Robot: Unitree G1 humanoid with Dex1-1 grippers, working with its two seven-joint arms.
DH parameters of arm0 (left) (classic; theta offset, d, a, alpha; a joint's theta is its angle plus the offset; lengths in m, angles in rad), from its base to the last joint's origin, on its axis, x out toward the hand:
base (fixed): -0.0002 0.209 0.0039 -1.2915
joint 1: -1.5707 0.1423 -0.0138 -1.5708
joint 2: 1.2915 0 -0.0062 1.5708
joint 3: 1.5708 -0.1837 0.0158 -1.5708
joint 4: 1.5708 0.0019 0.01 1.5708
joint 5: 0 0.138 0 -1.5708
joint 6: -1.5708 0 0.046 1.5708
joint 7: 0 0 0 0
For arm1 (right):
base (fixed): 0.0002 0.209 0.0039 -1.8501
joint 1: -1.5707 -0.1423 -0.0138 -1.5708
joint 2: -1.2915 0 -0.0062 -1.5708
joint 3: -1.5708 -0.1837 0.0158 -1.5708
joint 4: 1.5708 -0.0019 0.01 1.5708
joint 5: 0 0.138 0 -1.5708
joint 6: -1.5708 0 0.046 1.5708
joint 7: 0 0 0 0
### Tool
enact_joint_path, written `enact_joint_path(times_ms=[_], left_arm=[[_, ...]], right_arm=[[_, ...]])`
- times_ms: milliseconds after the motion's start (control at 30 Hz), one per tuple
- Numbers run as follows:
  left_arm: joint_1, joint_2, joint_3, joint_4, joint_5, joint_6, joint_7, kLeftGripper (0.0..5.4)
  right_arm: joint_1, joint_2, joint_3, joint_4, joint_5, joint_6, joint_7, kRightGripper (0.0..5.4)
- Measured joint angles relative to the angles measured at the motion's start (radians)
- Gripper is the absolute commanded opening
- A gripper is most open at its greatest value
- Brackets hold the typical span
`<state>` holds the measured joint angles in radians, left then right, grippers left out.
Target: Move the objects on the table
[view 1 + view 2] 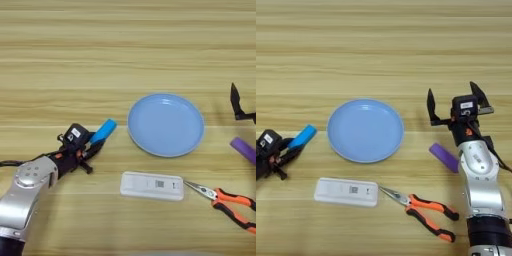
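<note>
Pliers [423, 210]: nearest to us, we see orange-and-black handles, tip toward the white device.
White device [151, 185]: we see an oblong, flat on the surface [125, 45], just in front of the plate.
Purple block [444, 157]: we see it lying beside our right arm.
Left end effector [96, 145]: we grip the bright-blue block [103, 131], left of the plate.
Plate [165, 124]: round, light blue, mid-surface.
Right end effector [456, 106]: our fingers spread wide, right of the plate.

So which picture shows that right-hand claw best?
The right eye view: the right gripper shows whole, fingers spread open, above the purple block. The left eye view catches only one black finger at its edge.
</note>
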<state>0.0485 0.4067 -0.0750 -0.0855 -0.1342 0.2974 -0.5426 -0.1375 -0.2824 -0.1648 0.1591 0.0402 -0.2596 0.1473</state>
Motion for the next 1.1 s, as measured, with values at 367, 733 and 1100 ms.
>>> enact_joint_path(times_ms=[367, 733, 1100], left_arm=[[-0.027, -0.014, 0.010, -0.058, -0.010, -0.002, 0.013, 1.33], [-0.150, -0.051, -0.074, -0.109, -0.027, 0.044, -0.022, 1.33], [-0.249, -0.114, -0.220, 0.011, 0.020, 0.040, -0.060, 1.33]], right_arm=[[0.000, 0.006, 0.000, 0.000, 0.000, 0.000, -0.001, 5.40], [0.001, 0.012, 0.001, -0.004, 0.000, 0.000, -0.006, 5.40], [0.010, 0.026, 0.016, -0.047, -0.001, 0.002, -0.009, 5.40]])
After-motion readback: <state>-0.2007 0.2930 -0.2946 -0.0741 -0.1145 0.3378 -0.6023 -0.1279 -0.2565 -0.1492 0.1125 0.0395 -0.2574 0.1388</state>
